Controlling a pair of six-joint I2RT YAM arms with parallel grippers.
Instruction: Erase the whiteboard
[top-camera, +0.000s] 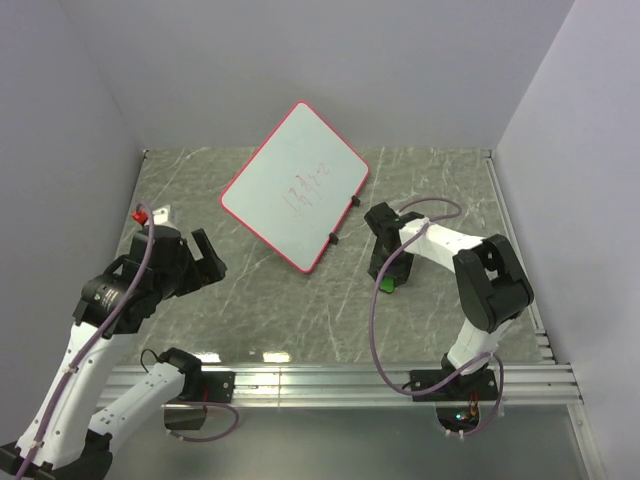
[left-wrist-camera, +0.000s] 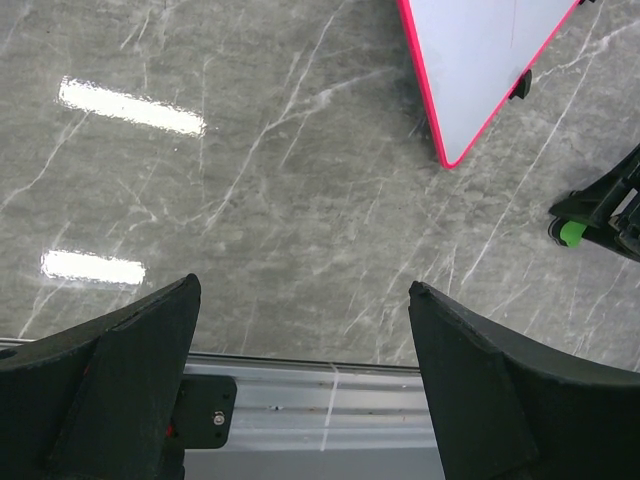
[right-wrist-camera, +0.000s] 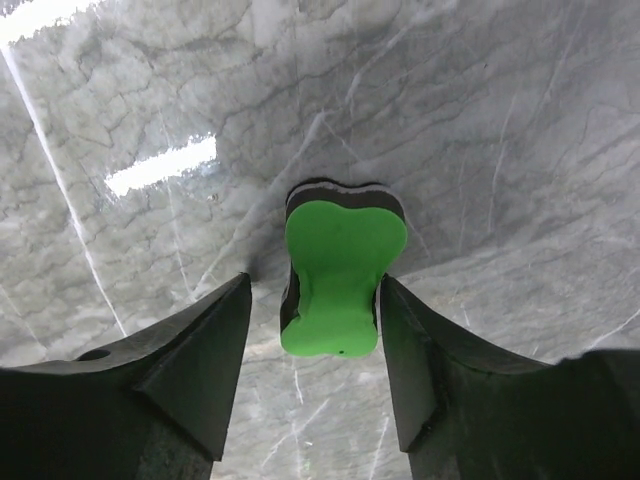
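The whiteboard (top-camera: 280, 190), white with a red-pink rim and black feet, lies tilted at the back centre with faint red scribbles (top-camera: 303, 192). Its corner shows in the left wrist view (left-wrist-camera: 480, 50). The green eraser (top-camera: 387, 284) lies on the table right of the board. My right gripper (top-camera: 385, 272) is lowered over it. In the right wrist view the eraser (right-wrist-camera: 340, 270) sits between the open fingers of the right gripper (right-wrist-camera: 315, 282), with a gap on the left side. My left gripper (top-camera: 205, 258) hangs open and empty above the left of the table, and its wrist view (left-wrist-camera: 305, 285) shows mostly table below.
A small red and white part of my left arm shows at the far left. A metal rail (top-camera: 330, 385) runs along the near edge and another (top-camera: 515, 240) along the right side. Walls close in on three sides.
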